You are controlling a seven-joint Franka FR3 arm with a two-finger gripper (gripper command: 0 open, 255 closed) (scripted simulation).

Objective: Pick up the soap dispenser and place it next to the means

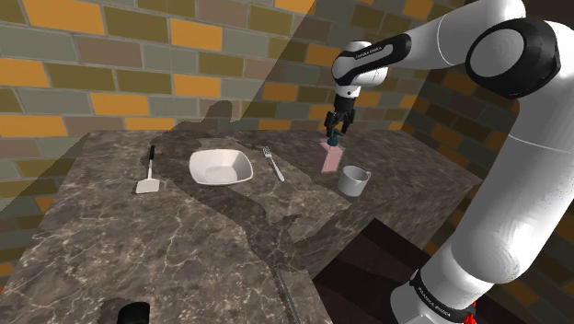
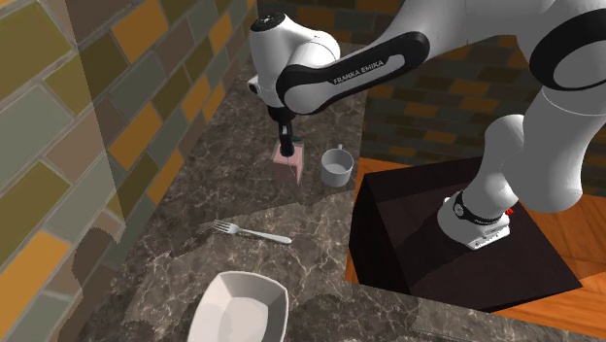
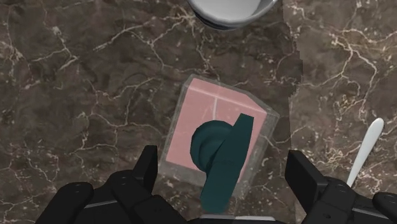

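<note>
The black pincer (image 1: 335,130) stands wide open, holding nothing, above the square pink soap dispenser with teal pump (image 3: 213,118), beside a white cup (image 1: 354,180) on the dark marble worktop (image 1: 184,235)

The counter (image 1: 184,230) is dark stone with pale veins, like marble, smooth with a faint sheen. The soap dispenser (image 3: 205,114) has a clear, glassy square body over pink, and a matt dark teal pump (image 3: 219,159). The fork (image 2: 256,234) looks like pale polished metal. The bowl (image 2: 238,309) is smooth, glossy white.
</note>
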